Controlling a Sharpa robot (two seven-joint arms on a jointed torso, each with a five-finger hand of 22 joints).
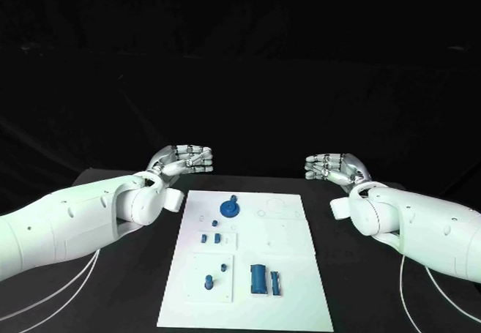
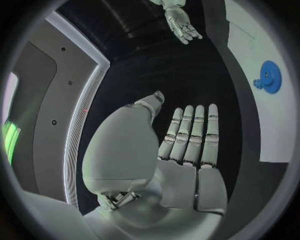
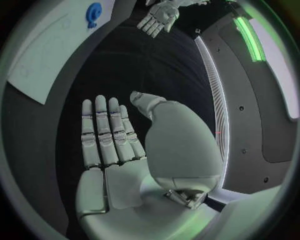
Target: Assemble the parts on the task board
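The white task board (image 1: 299, 300) lies in the middle of the black table. A blue gear (image 1: 229, 208) sits near its far end, small blue pegs (image 1: 209, 238) sit mid-board, and a blue block (image 1: 258, 278) with a slimmer piece (image 1: 276, 282) lies near the front. My left hand (image 1: 183, 161) hovers beyond the board's far left corner, my right hand (image 1: 333, 167) beyond its far right corner. Both hold nothing. In the wrist views the left hand (image 2: 187, 145) and right hand (image 3: 112, 135) show straight fingers, with the gear (image 2: 269, 77) (image 3: 94, 12) off to the side.
Two more small blue parts (image 1: 208, 282) (image 1: 223, 267) stand on the board's front left plate. Bare black table (image 1: 109, 308) flanks the board on both sides. My white forearms reach in from the left and right edges.
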